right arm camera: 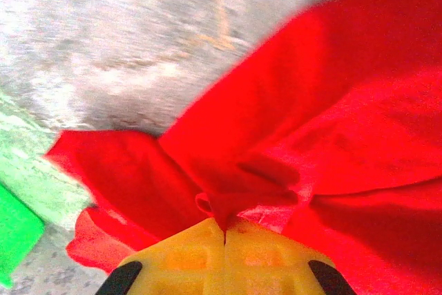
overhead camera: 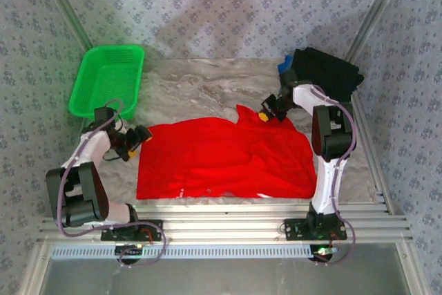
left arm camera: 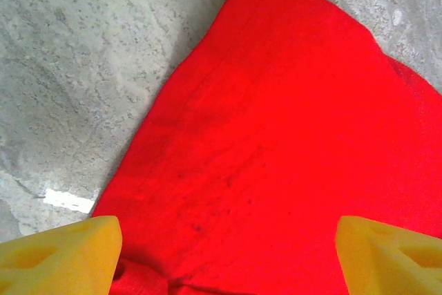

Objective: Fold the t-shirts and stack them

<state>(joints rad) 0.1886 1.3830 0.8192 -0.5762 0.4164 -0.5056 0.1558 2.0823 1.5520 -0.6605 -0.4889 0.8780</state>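
We see the red shirt (overhead camera: 221,160) beside the green basket (overhead camera: 110,50), stretching away from it. Our right gripper (right arm camera: 224,229) pinches a fold well away from the basket (jaws pressed together); our left gripper (overhead camera: 141,136), spread, hovers at the basket-side edge.

Right hand (right arm camera: 224,236) pinching red t-shirt (right arm camera: 331,122)

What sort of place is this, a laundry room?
Probably a robot test booth, not a home: a left arm and right arm bolted to a metal rail, patterned walls around a table, a red t-shirt spread on it.
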